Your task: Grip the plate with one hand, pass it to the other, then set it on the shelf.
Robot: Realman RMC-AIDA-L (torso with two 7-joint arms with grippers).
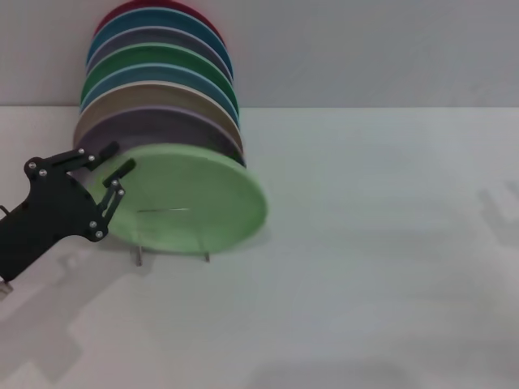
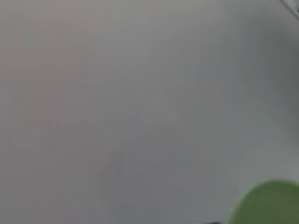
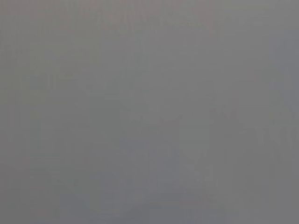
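Note:
The pale mint-green plate (image 1: 190, 203) stands on edge at the front of a row of plates, held in the thin wire shelf (image 1: 139, 253), whose legs show under it. My left gripper (image 1: 119, 158), black, is at the plate's upper left rim. Its jaws are apart, one fingertip in front of the plate and the other behind the rim, over the lilac plate. An edge of the mint plate also shows in the left wrist view (image 2: 267, 205). My right gripper is out of view, and the right wrist view shows only plain grey.
Behind the mint plate stand several other plates (image 1: 158, 97) in lilac, tan, blue, green and red, close against it. The row sits at the back left of the white table (image 1: 373, 243), near the wall.

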